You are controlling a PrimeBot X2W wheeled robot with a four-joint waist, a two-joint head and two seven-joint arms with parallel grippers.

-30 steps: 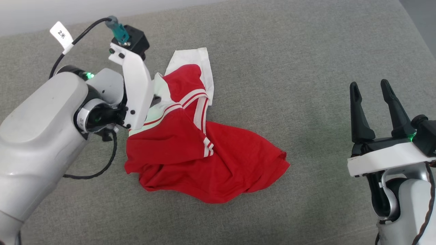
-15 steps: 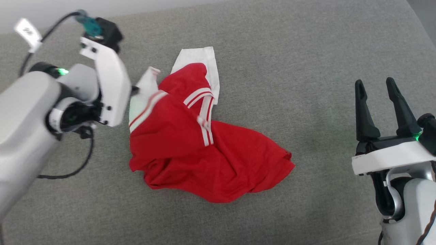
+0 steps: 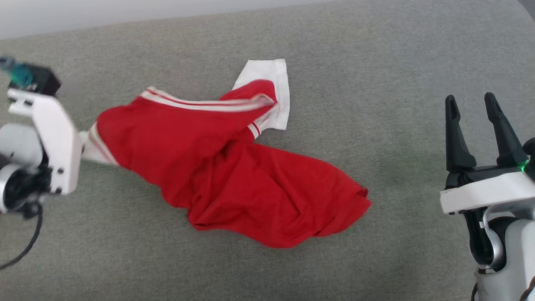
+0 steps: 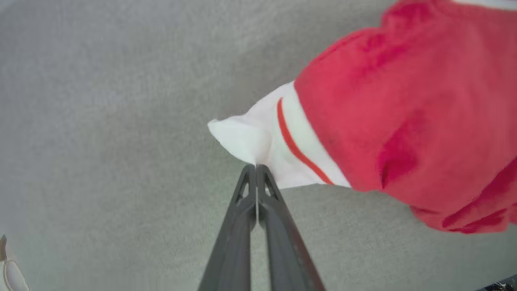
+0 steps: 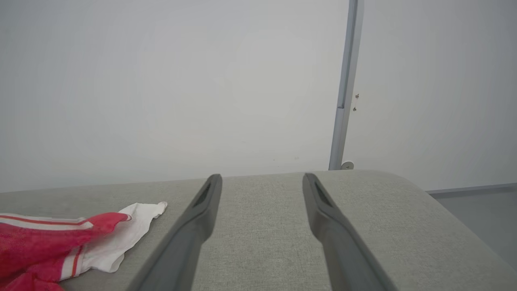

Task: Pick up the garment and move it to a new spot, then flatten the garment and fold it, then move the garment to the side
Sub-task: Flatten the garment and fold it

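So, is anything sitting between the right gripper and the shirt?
Nothing visible. Bare grey cushion lies between the open right gripper and the garment. The left gripper is shut on its white sleeve.

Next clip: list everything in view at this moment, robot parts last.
garment: one, red with white sleeves and striped trim, crumpled mid-surface, one sleeve pulled toward the robot's left.
padded surface: one, grey fabric, under the garment.
wall: one, white, behind the surface.
vertical strip: one, pale grey, on the wall.
left tool: one, dark, shut on the garment's white sleeve edge.
right tool: one, dark, open and empty, at the robot's right, apart from the garment.
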